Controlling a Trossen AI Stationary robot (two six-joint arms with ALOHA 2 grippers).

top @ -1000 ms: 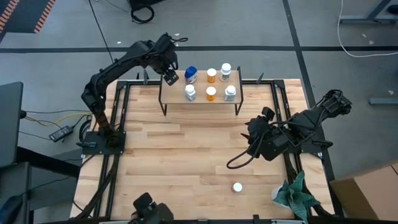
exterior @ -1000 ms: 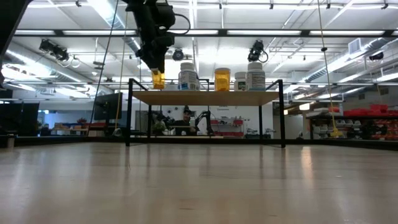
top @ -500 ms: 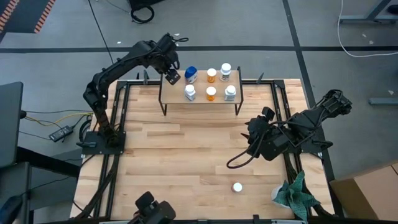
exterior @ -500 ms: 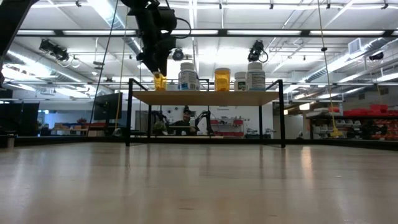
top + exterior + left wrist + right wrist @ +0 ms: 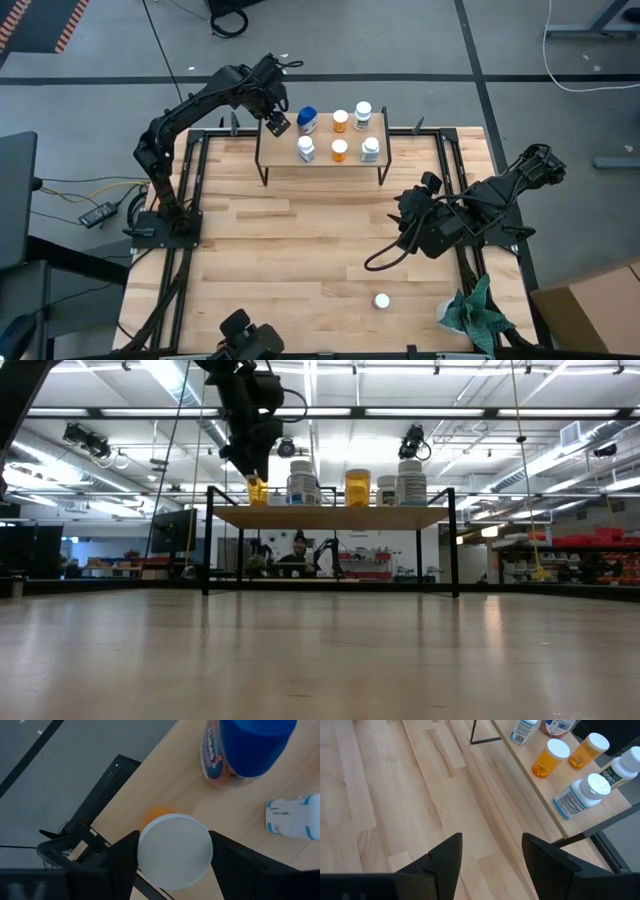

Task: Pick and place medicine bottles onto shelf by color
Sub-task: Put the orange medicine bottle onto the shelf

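eight medicine bottles (image 5: 339, 150) counted: six on the shelf (image 5: 322, 165), one gripped, one on the counter (image 5: 290, 250).

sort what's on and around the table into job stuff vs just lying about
Job: shelf; six bottles standing on it; orange bottle in the left gripper; white-capped bottle on the table.

Lying about: green cloth; right gripper, empty.

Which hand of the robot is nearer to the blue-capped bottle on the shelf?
The left hand, holding an orange bottle just beside the blue-capped bottle. The right hand waits empty over the table, well away from the shelf.
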